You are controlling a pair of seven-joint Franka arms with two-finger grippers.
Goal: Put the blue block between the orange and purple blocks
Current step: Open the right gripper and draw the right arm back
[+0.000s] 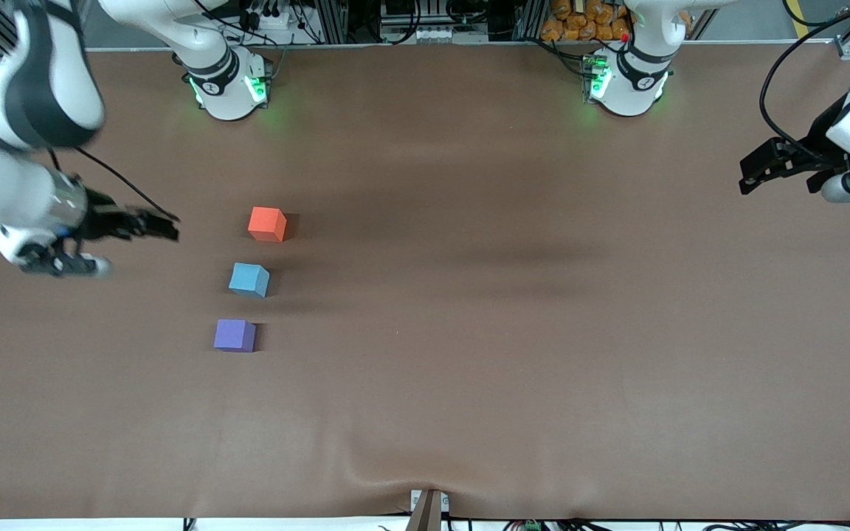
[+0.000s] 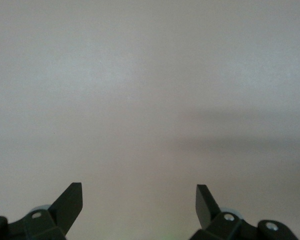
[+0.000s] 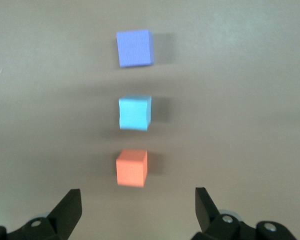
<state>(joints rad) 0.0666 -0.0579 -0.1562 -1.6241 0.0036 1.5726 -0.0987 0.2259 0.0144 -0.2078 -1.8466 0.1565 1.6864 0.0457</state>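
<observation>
Plainly, by label:

Blue block [image 1: 249, 279]: on the table [image 1: 513, 332], in a row of 3 cubes, between the orange block [image 1: 267, 223] and the purple block [image 1: 234, 335], touching neither. The orange one lies farther from the front camera, the purple one nearer. The placement looks done.

Right gripper [image 1: 167, 226]: up over bare table at the right arm's end, beside the row, fingers spread and holding nothing.

Left gripper [image 1: 753, 173]: waits over the left arm's end of the table, well apart from the cubes, fingers parted and empty.

Handling: the blue block looks light, stiff and matte, so probably not slippery and not fragile. If it needs a nudge, 2 opposite flat side faces are the place to pinch; it sits slightly turned against its neighbours, so the fingers would have to match that turn.

Front view only: both arms, their bases, and the row's place on the table.

Right wrist view [image 3: 137, 197] only: all 3 cubes close up in 1 line.

Left wrist view [image 2: 139, 197]: bare table alone.
</observation>
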